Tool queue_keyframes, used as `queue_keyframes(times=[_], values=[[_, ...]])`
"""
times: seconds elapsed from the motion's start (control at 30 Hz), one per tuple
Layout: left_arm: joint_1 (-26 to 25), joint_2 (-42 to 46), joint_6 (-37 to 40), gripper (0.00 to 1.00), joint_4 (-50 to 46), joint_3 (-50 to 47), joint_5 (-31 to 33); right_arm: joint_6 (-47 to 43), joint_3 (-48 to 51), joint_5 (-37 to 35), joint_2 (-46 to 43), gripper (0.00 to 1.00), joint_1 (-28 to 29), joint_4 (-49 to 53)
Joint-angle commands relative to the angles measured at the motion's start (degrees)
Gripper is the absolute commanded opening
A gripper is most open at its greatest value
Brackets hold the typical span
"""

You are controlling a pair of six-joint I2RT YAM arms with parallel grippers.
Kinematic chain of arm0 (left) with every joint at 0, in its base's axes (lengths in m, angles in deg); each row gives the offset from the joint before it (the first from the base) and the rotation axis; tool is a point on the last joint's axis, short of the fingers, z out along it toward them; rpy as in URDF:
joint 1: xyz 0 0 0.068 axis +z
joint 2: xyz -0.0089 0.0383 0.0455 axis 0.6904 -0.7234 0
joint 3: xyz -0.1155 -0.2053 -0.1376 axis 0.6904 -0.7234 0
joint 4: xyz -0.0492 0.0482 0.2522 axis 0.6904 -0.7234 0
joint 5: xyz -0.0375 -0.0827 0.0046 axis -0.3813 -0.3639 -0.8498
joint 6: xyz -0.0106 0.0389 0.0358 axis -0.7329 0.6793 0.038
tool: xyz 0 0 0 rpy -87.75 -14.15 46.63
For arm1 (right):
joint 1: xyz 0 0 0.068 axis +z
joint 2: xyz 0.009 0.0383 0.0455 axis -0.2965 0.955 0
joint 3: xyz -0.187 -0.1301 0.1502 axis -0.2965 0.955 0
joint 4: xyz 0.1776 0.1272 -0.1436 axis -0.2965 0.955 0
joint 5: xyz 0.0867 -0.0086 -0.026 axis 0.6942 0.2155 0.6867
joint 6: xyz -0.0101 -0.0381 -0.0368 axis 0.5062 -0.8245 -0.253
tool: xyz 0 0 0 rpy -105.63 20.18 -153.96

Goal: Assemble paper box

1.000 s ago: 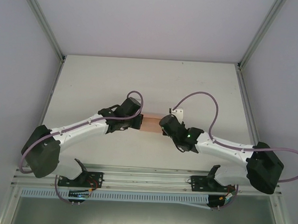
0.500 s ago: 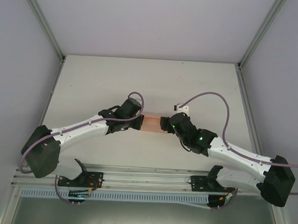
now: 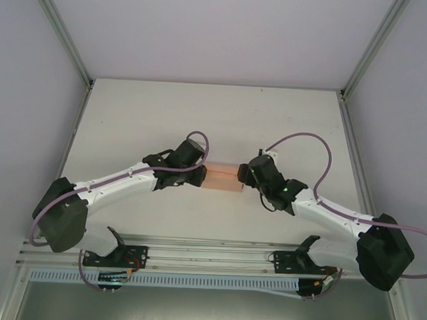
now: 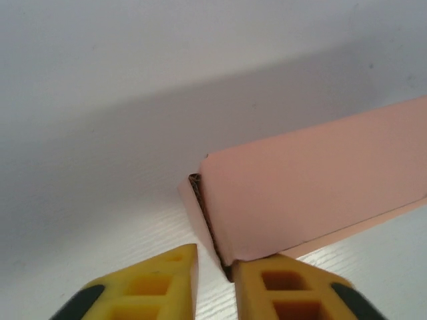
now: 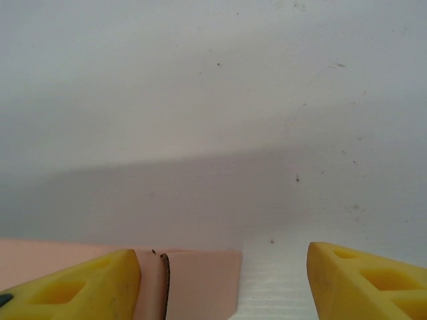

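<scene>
Midway across the white table [image 3: 201, 116], the salmon-pink paper box [image 3: 223, 179] lies on its side as a folded, elongated form, bridged between the two arms. At its left end the left gripper [image 4: 223, 257] has its yellow fingers drawn close together, with the card's end seam running down into the narrow gap. Whether they actually pinch the card I cannot tell. At the right end the right gripper [image 5: 223, 267] is spread wide, and the box's end flap sits between its fingers, much nearer one finger [image 5: 73, 283] than the other.

The risk I see is in that offset. If the right jaws close now, one finger would likely meet the thin card first and shove the box sideways, or buckle the wall. With the left contact only at a corner, the box could also pivot on the smooth tabletop.
</scene>
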Motion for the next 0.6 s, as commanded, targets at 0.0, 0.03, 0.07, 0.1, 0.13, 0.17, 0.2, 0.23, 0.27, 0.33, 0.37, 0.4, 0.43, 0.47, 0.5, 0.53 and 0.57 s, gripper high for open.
queue_keyframes(times=[0.0,0.03,0.07,0.1,0.13,0.17,0.2,0.23,0.27,0.33,0.37,0.4,0.43,0.47,0.5,0.53,0.57], values=[[-0.77,0.92,1.28,0.43,-6.08,1.35,-3.26,2.67,3.94,1.63,1.12,0.66,0.16,3.62],[-0.77,1.77,1.22,0.51,-6.44,1.86,-3.85,2.95,4.46,1.46,0.73,0.66,0.16,3.55],[-0.73,2.58,1.15,0.53,-6.72,2.35,-4.70,3.01,5.03,1.34,0.32,0.66,0.18,3.34],[-0.76,3.70,0.74,0.55,-7.23,2.96,-5.45,2.96,5.33,1.10,-0.04,0.66,0.17,3.43],[-0.75,4.60,-0.16,0.59,-7.75,3.47,-5.51,2.81,5.58,0.85,-0.25,0.66,0.16,3.50],[-0.78,5.42,-1.25,0.64,-8.21,3.82,-4.85,2.40,5.65,0.87,-0.36,0.66,0.16,3.60],[-0.66,6.22,-2.62,0.76,-8.95,4.32,-3.85,2.25,5.81,0.79,-0.36,0.66,0.20,3.63],[-0.66,6.83,-3.79,0.83,-9.55,4.70,-3.04,2.02,5.75,0.92,-0.28,0.66,0.18,3.60],[-0.57,7.34,-4.38,0.87,-9.71,5.02,-2.56,1.63,5.82,1.03,-0.11,0.66,0.16,3.48],[-0.20,8.11,-5.54,0.98,-9.04,5.15,-1.83,1.01,5.74,1.16,0.42,0.66,0.17,3.20],[0.51,8.08,-6.13,0.99,-8.48,4.95,-1.66,0.77,5.70,1.22,0.68,0.66,0.16,3.11],[1.85,7.69,-6.99,0.98,-8.09,4.71,-1.91,0.45,5.73,1.32,0.93,0.66,0.18,2.84],[3.45,6.96,-7.60,0.98,-7.76,4.55,-3.16,0.37,5.77,1.30,1.06,0.66,0.16,2.84],[4.97,6.25,-7.36,0.98,-6.76,4.09,-5.30,0.15,5.86,1.19,1.20,0.66,0.16,2.83],[6.13,5.41,-7.04,0.99,-5.23,3.53,-7.46,-0.11,5.90,1.19,1.27,0.65,0.16,2.75],[6.99,4.54,-7.20,0.98,-4.10,3.04,-9.23,-0.43,6.00,1.31,1.32,0.66,0.16,2.69],[7.63,3.64,-6.90,0.98,-3.25,2.91,-10.89,-1.00,5.98,1.47,1.31,0.65,0.18,2.66]])
